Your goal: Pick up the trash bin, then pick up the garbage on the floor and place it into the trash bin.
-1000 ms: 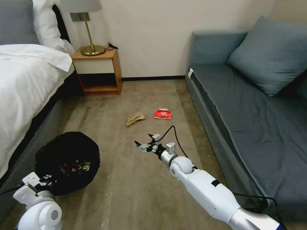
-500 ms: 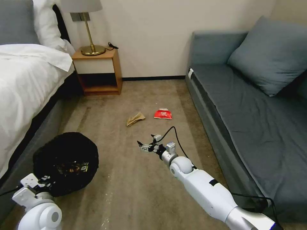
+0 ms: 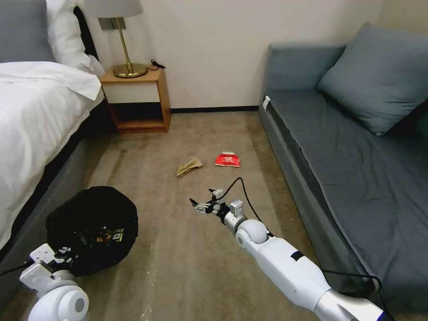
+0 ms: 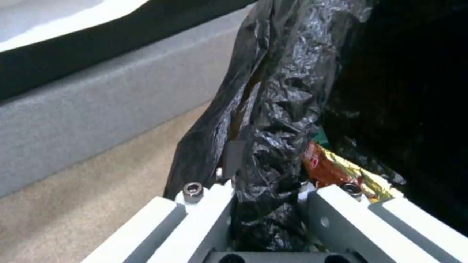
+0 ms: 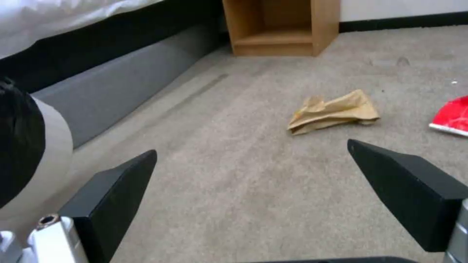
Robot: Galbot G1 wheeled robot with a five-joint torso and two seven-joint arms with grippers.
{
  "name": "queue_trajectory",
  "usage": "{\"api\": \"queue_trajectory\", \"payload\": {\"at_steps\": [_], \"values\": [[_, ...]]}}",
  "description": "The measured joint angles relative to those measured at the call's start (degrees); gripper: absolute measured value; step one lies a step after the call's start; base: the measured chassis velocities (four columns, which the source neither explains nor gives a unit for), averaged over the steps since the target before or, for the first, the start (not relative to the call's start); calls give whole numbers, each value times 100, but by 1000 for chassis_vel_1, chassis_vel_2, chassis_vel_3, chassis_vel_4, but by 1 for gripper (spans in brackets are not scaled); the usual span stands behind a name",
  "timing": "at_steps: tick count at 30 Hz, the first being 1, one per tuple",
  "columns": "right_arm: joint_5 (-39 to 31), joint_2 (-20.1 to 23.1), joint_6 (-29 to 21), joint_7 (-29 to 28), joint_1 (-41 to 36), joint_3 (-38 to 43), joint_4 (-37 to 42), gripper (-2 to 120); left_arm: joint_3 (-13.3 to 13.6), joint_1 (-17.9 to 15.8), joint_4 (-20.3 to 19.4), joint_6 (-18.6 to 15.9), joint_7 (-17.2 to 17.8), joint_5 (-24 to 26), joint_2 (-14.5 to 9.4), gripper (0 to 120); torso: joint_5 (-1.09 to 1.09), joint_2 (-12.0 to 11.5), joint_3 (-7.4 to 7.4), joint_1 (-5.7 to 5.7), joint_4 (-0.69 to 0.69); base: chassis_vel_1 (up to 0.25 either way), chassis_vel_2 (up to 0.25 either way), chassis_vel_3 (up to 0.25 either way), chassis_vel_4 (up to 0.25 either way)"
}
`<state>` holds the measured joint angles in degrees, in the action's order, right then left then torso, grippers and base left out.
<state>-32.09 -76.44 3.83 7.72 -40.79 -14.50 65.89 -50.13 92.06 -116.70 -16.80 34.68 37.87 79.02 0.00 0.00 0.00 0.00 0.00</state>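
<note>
The black trash bin [image 3: 91, 229] hangs at lower left beside the bed, a yellow-and-dark wrapper [image 3: 103, 235] inside it. My left gripper [image 4: 265, 190] is shut on the bin's rim and crinkly bag [image 4: 273, 109]; the wrapper [image 4: 336, 173] shows just past it. On the carpet lie a crumpled brown paper bag [image 3: 188, 166] [image 5: 333, 111] and a red snack packet [image 3: 227, 159] [image 5: 453, 116]. My right gripper [image 3: 201, 201] [image 5: 253, 171] hovers open above the carpet, short of the paper bag, with nothing between its fingers.
A white-sheeted bed [image 3: 35, 120] runs along the left. A wooden nightstand [image 3: 136, 100] with a brass lamp [image 3: 127, 67] stands at the back wall. A grey-blue sofa [image 3: 356, 156] lines the right. Open carpet lies between them.
The right gripper has crept slightly back and down over the carpet. The bin and left arm shifted a little lower in the head view.
</note>
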Motion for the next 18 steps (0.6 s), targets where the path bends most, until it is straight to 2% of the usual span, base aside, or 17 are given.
{"api": "queue_trajectory", "payload": {"at_steps": [18], "values": [[74,-71,51,-17,12,-23,-132,100,26,-44,36,2,-45,-19,11,0,-1,0,0,0,-1,-128,128,131,-129]]}}
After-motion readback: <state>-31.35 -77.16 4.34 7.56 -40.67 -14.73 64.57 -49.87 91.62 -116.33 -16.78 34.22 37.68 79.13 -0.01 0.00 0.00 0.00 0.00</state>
